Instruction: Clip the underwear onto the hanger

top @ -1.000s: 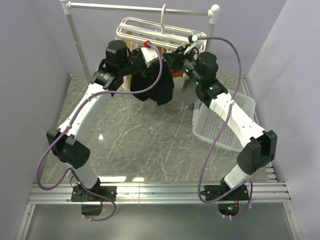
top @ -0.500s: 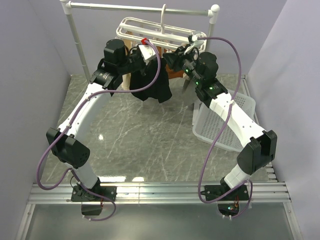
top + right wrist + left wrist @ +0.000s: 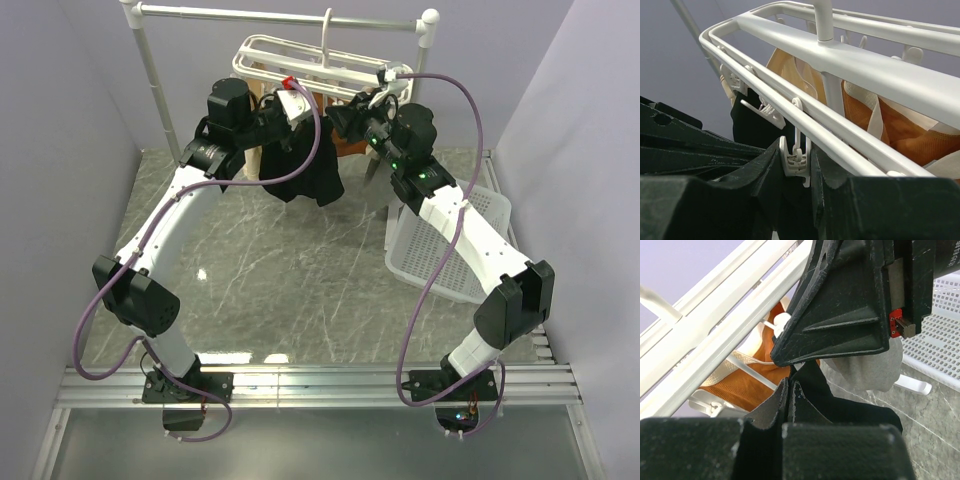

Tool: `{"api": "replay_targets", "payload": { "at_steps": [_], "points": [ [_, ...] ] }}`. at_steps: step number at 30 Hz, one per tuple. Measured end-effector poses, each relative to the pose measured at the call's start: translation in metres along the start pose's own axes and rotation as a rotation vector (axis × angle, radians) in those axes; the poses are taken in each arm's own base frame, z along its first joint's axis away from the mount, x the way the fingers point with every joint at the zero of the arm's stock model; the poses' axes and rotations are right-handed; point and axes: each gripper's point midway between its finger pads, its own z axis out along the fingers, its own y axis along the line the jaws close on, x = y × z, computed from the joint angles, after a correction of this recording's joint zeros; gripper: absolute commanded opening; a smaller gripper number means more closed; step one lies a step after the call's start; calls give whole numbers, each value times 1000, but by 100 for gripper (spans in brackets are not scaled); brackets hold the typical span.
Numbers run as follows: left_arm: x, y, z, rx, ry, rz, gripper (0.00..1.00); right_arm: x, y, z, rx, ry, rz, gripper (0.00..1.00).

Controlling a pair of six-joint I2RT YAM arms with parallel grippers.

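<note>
1. The underwear (image 3: 305,175) hangs as a black bunch in the upper centre of the top view. It sits just below the near bar of the hanger (image 3: 262,48) and clear of the marble-patterned table (image 3: 280,270).
2. The left gripper (image 3: 300,108) is clenched on the upper edge of the underwear. In the left wrist view a folded edge of the black fabric rises between its fingers (image 3: 840,305).
3. The right gripper (image 3: 796,165) is up at the hanger's near bar, closed about one dangling clip (image 3: 795,155), with a finger against each side of it.
4. It cannot be told whether the clip's mouth stands open. It also cannot be told whether any fabric sits inside it.
5. In the right wrist view the black fabric shows at centre left, behind and below the bar and just left of the held clip.
6. The hanger hangs by its hook (image 3: 327,35) from the rail stand (image 3: 280,15) across the top of the frame.
7. An orange garment (image 3: 905,137) and a tan garment (image 3: 782,65) hang inside the hanger frame, behind the near bar.
8. A white laundry basket (image 3: 455,245) stands on the table at right of centre, just beside the right arm.
</note>
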Motion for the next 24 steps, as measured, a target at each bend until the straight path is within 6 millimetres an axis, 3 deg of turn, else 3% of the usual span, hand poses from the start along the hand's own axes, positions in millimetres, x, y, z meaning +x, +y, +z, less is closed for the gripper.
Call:
{"api": "replay_targets", "payload": {
  "at_steps": [7,16,24],
  "points": [
    [1,0,1,2,-2,0,0,1,1,-1,0,10,31,35],
    [10,3,4,-1,8,-15,0,20,-2,-5,18,85,64,51],
    [11,4,4,-4,8,-16,0,21,-7,-6,42,91,83,66]
  ]
}}
